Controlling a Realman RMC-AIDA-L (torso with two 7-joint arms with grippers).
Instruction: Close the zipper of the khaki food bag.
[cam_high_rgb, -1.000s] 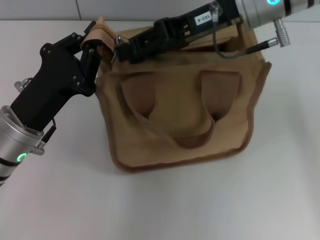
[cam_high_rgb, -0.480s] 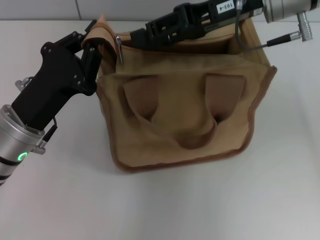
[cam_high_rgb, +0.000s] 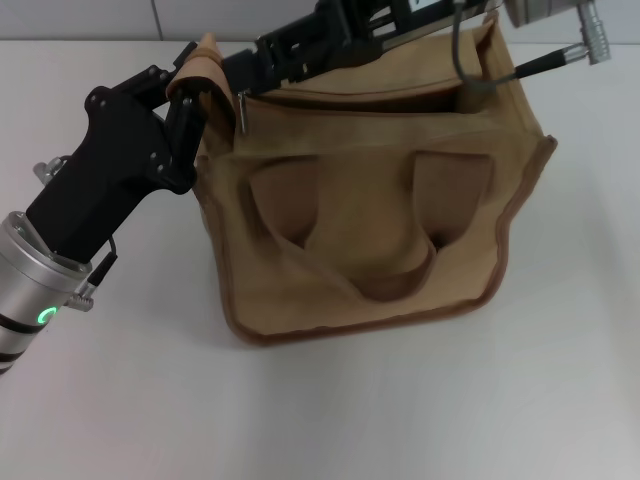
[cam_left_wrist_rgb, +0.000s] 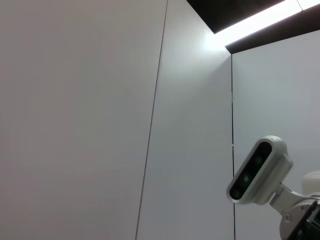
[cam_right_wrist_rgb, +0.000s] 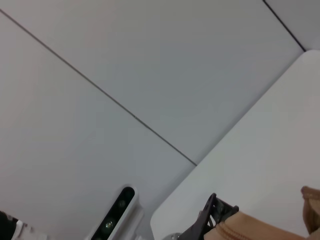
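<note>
At the left of the head view, the left gripper (cam_high_rgb: 185, 92), a black jointed claw on a silver-cuffed arm, was clenched on the folded tan fabric tab (cam_high_rgb: 203, 70) at the bag's upper-left corner, apparently to anchor that end so the cloth would stay taut while the slider was drawn along. Just beside it, the small silver metal slider with its hanging pull tab (cam_high_rgb: 241, 112) sat at the left end of the long tan zipper track (cam_high_rgb: 370, 97), which ran rightward along the top panel. The boxy khaki canvas food bag (cam_high_rgb: 370, 215), edged with brownish piping, stood on the white table (cam_high_rgb: 330, 410) with its wide fabric handle (cam_high_rgb: 385, 260) draped down its front face. Above the track, the right gripper (cam_high_rgb: 240, 68), black and long-bodied, reached in from the upper right across the bag's top, its tip close to the slider, likely placed to take the pull. Its jaws were parted, but I could not tell whether they touched the slider. The opening under the track looked only slightly gapped, though how much was zipped was unclear.
</note>
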